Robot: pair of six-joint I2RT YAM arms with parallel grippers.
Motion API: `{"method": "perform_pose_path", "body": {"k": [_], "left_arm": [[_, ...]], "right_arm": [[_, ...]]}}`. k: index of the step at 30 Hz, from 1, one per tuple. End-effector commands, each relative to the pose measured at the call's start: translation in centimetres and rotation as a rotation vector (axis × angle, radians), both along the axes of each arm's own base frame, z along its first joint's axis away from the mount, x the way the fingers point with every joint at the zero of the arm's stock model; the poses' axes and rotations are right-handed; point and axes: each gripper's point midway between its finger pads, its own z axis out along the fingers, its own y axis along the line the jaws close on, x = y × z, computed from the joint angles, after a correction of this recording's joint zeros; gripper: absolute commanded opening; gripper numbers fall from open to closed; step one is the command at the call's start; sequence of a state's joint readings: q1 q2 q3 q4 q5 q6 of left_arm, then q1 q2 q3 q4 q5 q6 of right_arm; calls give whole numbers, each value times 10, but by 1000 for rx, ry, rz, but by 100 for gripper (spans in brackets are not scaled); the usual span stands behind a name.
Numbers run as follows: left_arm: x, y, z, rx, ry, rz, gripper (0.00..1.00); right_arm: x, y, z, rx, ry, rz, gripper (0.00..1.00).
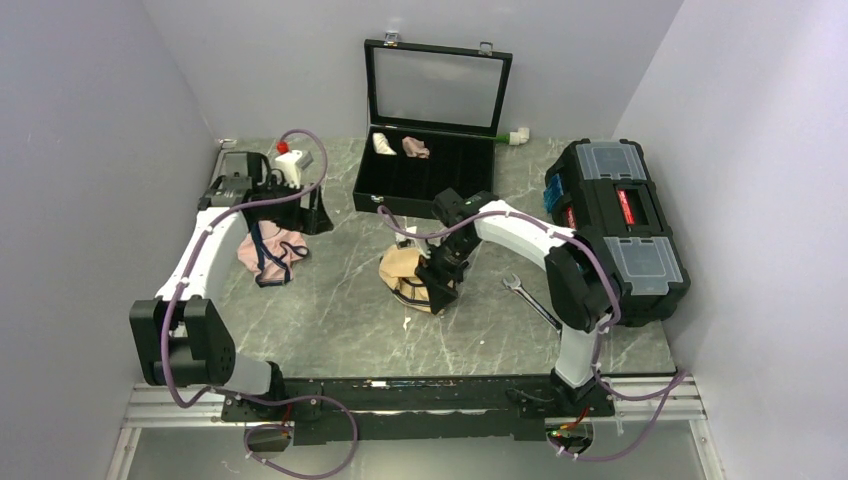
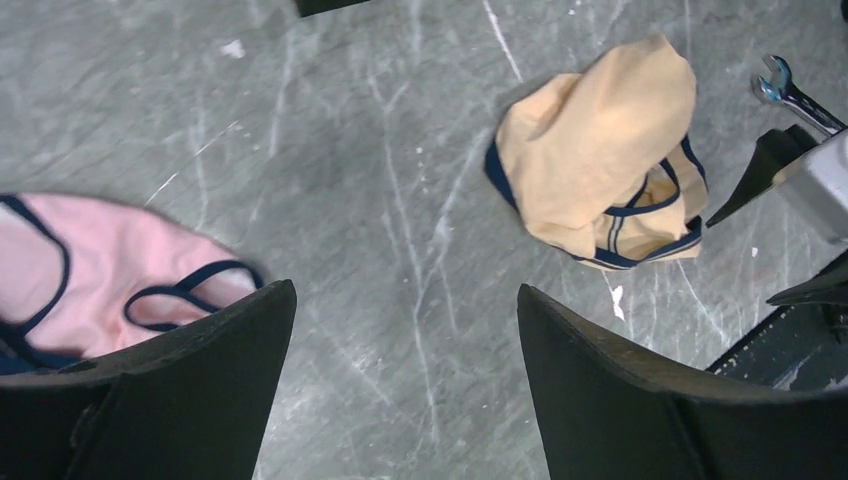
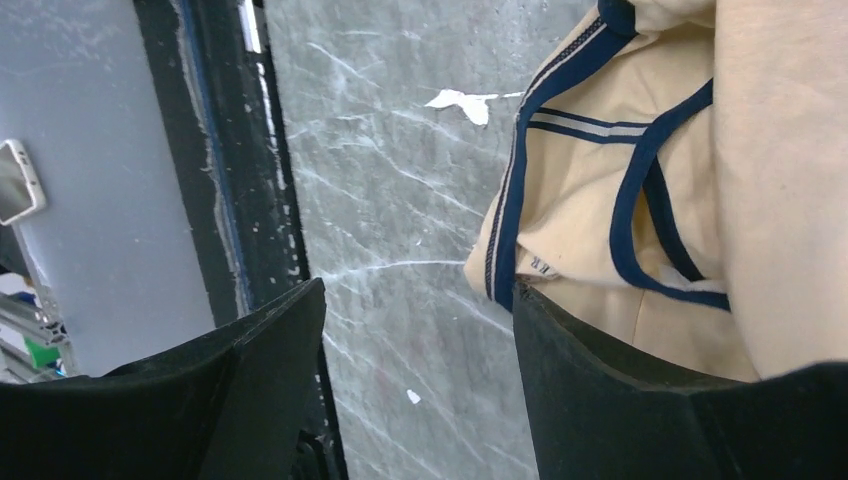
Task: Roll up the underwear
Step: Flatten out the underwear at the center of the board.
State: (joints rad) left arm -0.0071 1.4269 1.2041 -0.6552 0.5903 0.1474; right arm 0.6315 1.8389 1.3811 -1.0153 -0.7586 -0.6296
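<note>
Left pincer (image 2: 405,300): is standing wide open and gripping nothing. Bare surface (image 2: 400,150) is showing between its fingers, and it is hanging well to the left of the underwear.
Right pincer (image 3: 420,300): is also standing open and gripping nothing. Only bare surface is showing in its gap. The finger on the cloth side is sitting at the cloth's edge, but I cannot tell whether it is touching or just above.
Underwear (image 2: 600,150): is lying near the middle of the surface, in front of the case (image 1: 372,190). It is sitting as a loose, bunched heap folded over itself, with the navy edging and 1 leg opening showing.
Done so far: the cloth is looking gathered or folded over at most. No tight roll is showing in any of the 3 views.
Left to do: by my judgement nearly all of the rolling is waiting. The heap is probably needing to be straightened, then turned over on itself into a compact roll.
Reference: 2 small rolls (image 1: 382,143) are sitting in the case, which suggests what a finished roll should look like.
Pink underwear (image 2: 100,270): is lying crumpled at the left, by the left pincer and well apart from the tan piece.
Wrench (image 1: 528,300): is lying on the surface, just right of the right pincer.
</note>
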Motion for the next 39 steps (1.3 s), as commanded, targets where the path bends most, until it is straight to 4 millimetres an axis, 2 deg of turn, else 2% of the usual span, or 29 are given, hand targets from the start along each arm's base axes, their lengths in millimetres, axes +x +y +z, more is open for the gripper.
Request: {"method": "perform_pose_path", "body": {"k": [1, 12, 16, 19, 22, 24, 27, 28, 29, 30, 35, 37, 39], "left_arm": [[-3, 16, 23, -13, -92, 14, 87], [-5, 19, 20, -34, -70, 15, 86], [-5, 19, 19, -37, -66, 14, 86], [-4, 19, 19, -39, -68, 13, 86], [-3, 19, 18, -40, -66, 12, 86], [-3, 19, 18, -41, -67, 8, 86], [-5, 17, 17, -39, -79, -9, 86], [-5, 18, 19, -36, -92, -14, 86], [-6, 17, 19, -34, -102, -20, 86], [-6, 17, 20, -31, -115, -24, 86], [-10, 15, 27, -27, -161, -50, 86], [-14, 13, 30, -25, -186, -80, 86], [-19, 10, 34, -18, -233, -114, 86]], "right_arm": [[11, 7, -20, -4, -72, 34, 70], [12, 0, -52, -89, -77, 51, 68], [2, -4, -58, -111, -53, 67, 64], [-7, -6, -59, -113, -34, 84, 58], [-12, -4, -62, -117, -17, 85, 45], [-13, -3, -62, -119, -4, 83, 41], [-10, 1, -55, -106, 4, 74, 35], [-8, 2, -51, -105, -5, 69, 31], [-6, 2, -48, -105, -16, 65, 9], [-2, 3, -46, -105, -33, 52, 0], [-2, 5, -36, -89, -18, 35, 0], [2, 5, -23, -71, -12, 33, 0], [7, 6, 1, -29, -4, 41, 0]]}}
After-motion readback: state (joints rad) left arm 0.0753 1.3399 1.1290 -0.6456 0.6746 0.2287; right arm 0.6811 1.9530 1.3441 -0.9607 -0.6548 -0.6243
